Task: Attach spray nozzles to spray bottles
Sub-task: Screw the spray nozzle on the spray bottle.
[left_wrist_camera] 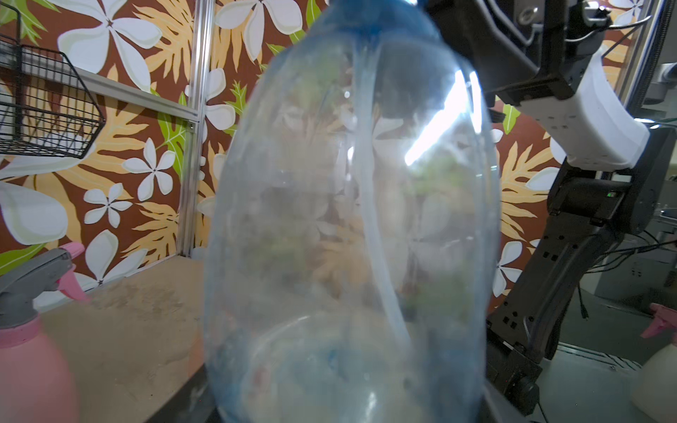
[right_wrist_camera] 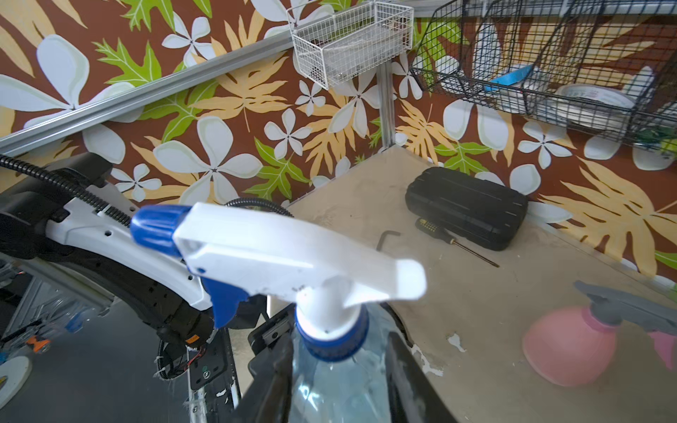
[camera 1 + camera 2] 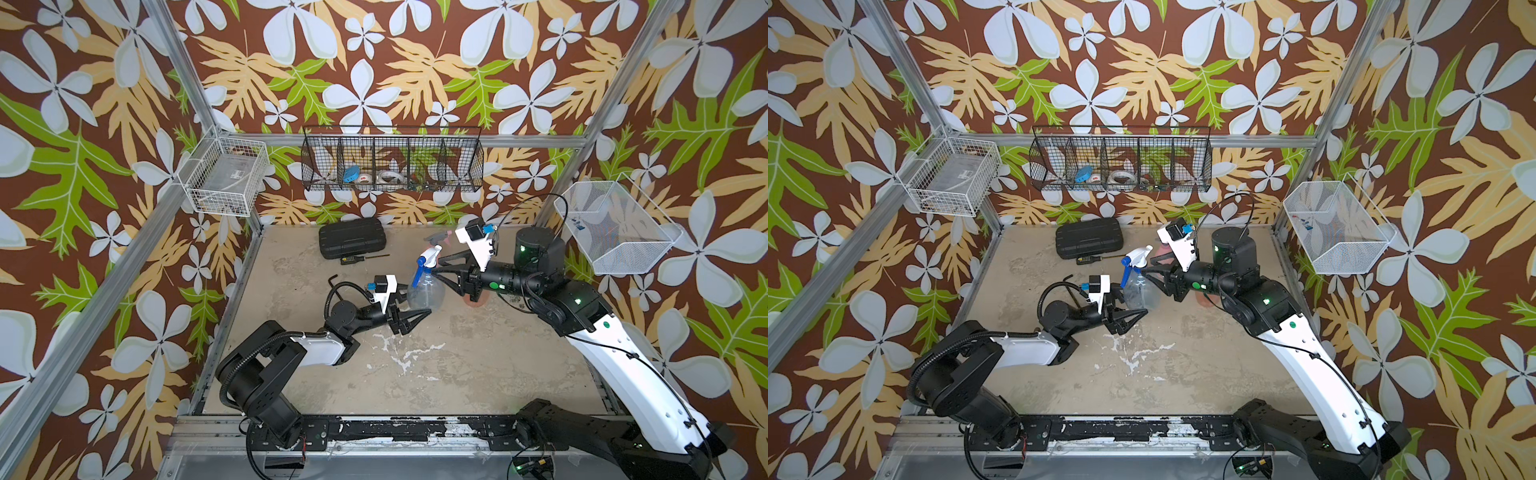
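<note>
Pink bottle [image 2: 564, 348] done (nozzle's on). Clear bottle [image 3: 424, 293] w/ white-blue nozzle [image 3: 428, 257] seated: left gripper [image 3: 415, 318] clamps its base, right gripper [image 3: 434, 266] flanks neck, grip unclear. Orange bottle [image 3: 475, 301] prob. pending.

Bench [image 3: 457, 365]: carries everything listed except the middle bottle and the basket.
Case [image 3: 352, 237]: at the back, left of centre.
Screwdriver [image 3: 361, 259]: just before the case.
Hex key [image 2: 380, 241]: before the screwdriver, further left.
Middle bottle [image 3: 424, 293]: held up over mid-bench, neck up, nozzle [image 3: 430, 255] on it.
Rear bottle [image 2: 568, 348]: behind, to the right.
Third bottle [image 3: 473, 301]: just right of the middle bottle, under the right arm [image 3: 519, 282].
Back-wall basket [image 3: 392, 160]: above the case.
</note>
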